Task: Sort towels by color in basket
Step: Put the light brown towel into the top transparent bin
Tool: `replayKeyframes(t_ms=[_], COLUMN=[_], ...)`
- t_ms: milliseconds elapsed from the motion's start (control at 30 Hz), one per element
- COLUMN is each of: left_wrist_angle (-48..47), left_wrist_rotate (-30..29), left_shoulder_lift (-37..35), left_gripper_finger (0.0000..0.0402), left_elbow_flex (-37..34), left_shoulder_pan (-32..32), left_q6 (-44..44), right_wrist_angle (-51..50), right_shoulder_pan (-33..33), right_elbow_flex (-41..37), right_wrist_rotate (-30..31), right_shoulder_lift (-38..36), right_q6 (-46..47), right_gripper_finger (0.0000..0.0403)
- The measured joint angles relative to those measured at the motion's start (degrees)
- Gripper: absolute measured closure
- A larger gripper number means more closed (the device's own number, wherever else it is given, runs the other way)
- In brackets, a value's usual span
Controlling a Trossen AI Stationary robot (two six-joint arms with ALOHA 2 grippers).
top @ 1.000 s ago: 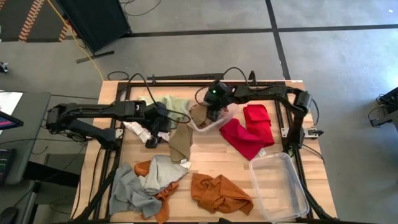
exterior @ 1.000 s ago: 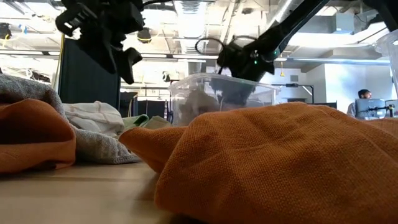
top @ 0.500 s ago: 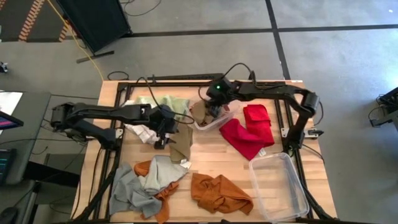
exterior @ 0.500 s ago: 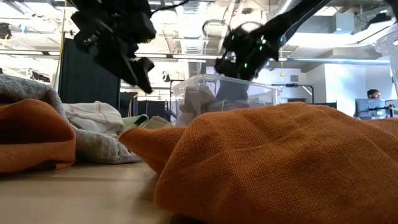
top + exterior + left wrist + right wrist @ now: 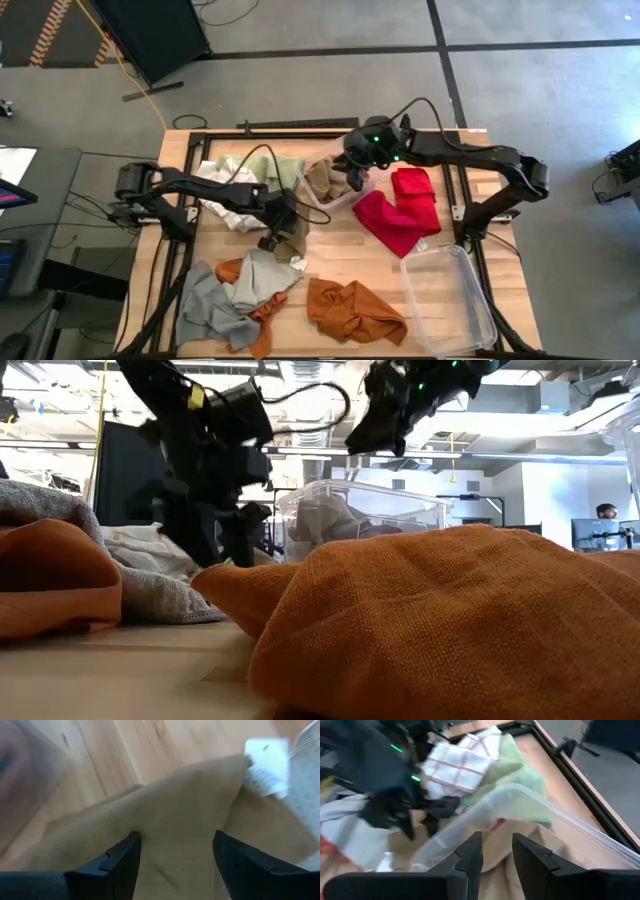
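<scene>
A tan towel (image 5: 292, 232) lies flat on the wooden table, with a white label (image 5: 265, 750) at its corner. My left gripper (image 5: 272, 241) is down on it, open, one finger on either side of a stretch of the cloth (image 5: 175, 805). My right gripper (image 5: 356, 180) hangs open and holds nothing above a clear bin (image 5: 345, 199), where another tan towel (image 5: 322, 180) lies. Red towels (image 5: 402, 212) lie right of that bin. An orange towel (image 5: 352, 312) and a grey, pale green and orange heap (image 5: 235, 290) lie near the front. My left gripper comes at the tan towel from above, slanting down, its open fingers (image 5: 125, 860) astride the flat cloth. I cannot tell whether the fingertips touch it.
A white-checked towel (image 5: 222, 190) and a pale green one (image 5: 282, 170) lie at the far left. A second clear bin (image 5: 450, 300) stands at the near right. In the low view the orange towel (image 5: 450, 620) fills the foreground, and a person sits in the room behind.
My left gripper has come down and toward the table's right and near edge, onto the tan towel. My right gripper has risen out of the clear bin and drawn a little toward the right; the tan towel stays in the bin.
</scene>
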Motion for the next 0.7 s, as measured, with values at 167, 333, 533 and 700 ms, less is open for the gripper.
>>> replayKeyframes(t_ms=[167,333,533,700], left_wrist_angle=[1.79,2.69,2.83,2.50], left_wrist_rotate=[0.25,-0.94,-1.74,-2.46], left_shoulder_lift=[4.80,8.09,9.02,9.06], left_gripper_finger=[0.0148,0.0144,0.0245,0.0379], left_elbow_flex=[0.20,0.37,0.31,0.31], left_shoulder_pan=[0.00,0.00,-0.67,-1.66], left_q6=[0.84,0.42,1.40,4.72], right_wrist_angle=[-1.74,-2.56,-3.51,-4.07], right_shoulder_pan=[3.15,5.63,7.80,8.92], right_elbow_flex=[0.00,0.00,0.00,0.00], right_wrist_rotate=[3.46,4.65,5.37,6.62], right_shoulder_lift=[-2.63,-3.18,-3.18,-3.18], right_q6=[-0.04,-0.04,-0.01,-0.02], right_gripper_finger=[0.0269,0.0269,0.0269,0.0269])
